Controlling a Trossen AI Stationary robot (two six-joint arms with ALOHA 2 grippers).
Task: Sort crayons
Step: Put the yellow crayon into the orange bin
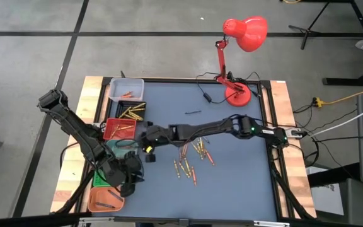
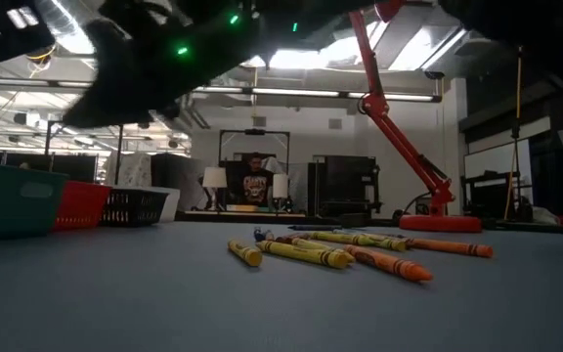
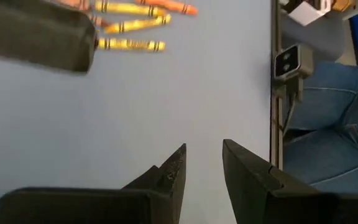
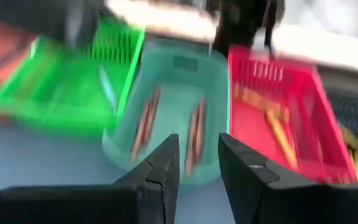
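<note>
hovering over the row of small plastic bins at the table's 9 o'clock side, the right gripper is seen with its jaws apart and nothing between them, the teal bin lying just ahead of the fingertips. thin dark-coloured crayons lie inside that bin, and orange-yellow ones show in the red bin beside it (a bright green bin stands on the other side). a drop into the teal bin is judged to be the step in hand, or just finished.

the remaining loose crayons, mostly yellow and orange paper-wrapped sticks, are scattered on the blue-grey table mat near its centre, toward 6 o'clock from the right arm's reach. the left gripper waits at roughly 8 o'clock, fingers parted and empty.

the next move is judged to call for a swing back to the pile, one stick being singled out and pinched across its width.
</note>
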